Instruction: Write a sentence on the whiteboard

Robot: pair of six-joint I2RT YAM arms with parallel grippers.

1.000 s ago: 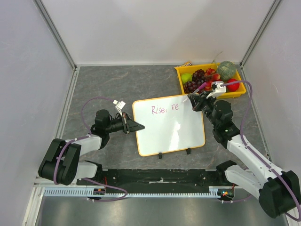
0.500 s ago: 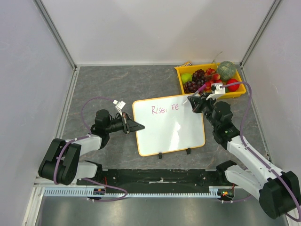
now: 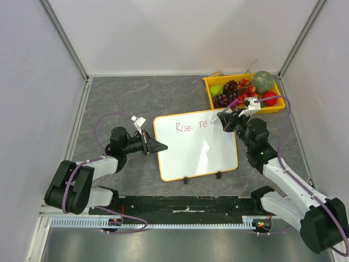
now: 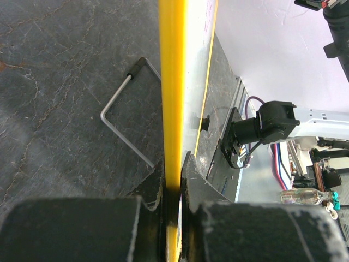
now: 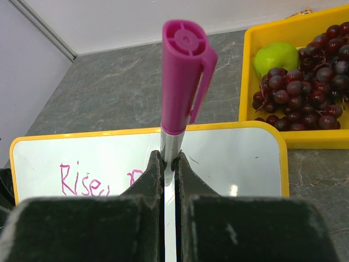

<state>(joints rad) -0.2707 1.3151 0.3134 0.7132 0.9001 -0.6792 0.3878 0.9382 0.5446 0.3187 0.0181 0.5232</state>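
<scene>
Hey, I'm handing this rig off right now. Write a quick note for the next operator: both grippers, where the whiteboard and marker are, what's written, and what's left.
Left gripper: jaws shut on the left rim of the whiteboard, holding it.
Right gripper: jaws shut on the pink marker, over the board's upper right, near the fruit tray.
Done: the sentence so far reads roughly "Rise, re" along the top line.
Left: finish that word and the rest of the sentence. The lower part of the board is blank.
</scene>
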